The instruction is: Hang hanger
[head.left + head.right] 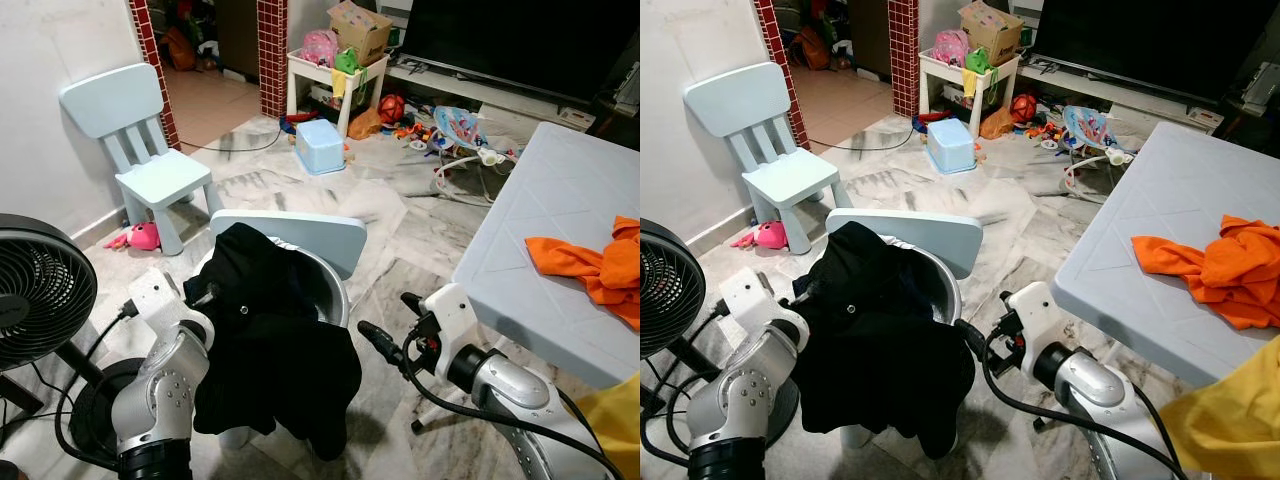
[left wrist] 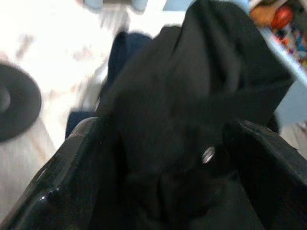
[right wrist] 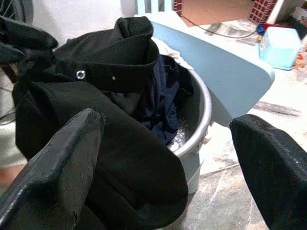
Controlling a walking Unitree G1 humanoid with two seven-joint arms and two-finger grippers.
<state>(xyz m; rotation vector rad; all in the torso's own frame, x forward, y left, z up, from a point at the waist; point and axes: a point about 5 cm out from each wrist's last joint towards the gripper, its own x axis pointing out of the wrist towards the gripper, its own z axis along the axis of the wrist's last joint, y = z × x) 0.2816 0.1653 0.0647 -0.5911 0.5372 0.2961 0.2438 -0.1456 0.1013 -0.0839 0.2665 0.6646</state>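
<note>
A black shirt (image 1: 270,340) hangs over the near rim of a grey bucket (image 1: 335,290) and drapes down its front. More dark clothes lie inside the bucket (image 3: 201,124). My left gripper (image 1: 200,293) is open at the black shirt's collar at its upper left; in the left wrist view the cloth (image 2: 192,96) bunches between the fingers (image 2: 72,167). My right gripper (image 1: 388,315) stands open just right of the bucket, pointing at the shirt (image 3: 96,96), with nothing between its fingers (image 3: 57,163).
A light blue chair back (image 1: 300,235) stands right behind the bucket, and a small blue chair (image 1: 150,170) is by the left wall. A black fan (image 1: 40,290) stands at my left. At the right, a light grey-blue table (image 1: 560,220) carries an orange cloth (image 1: 590,265). Toys litter the far floor.
</note>
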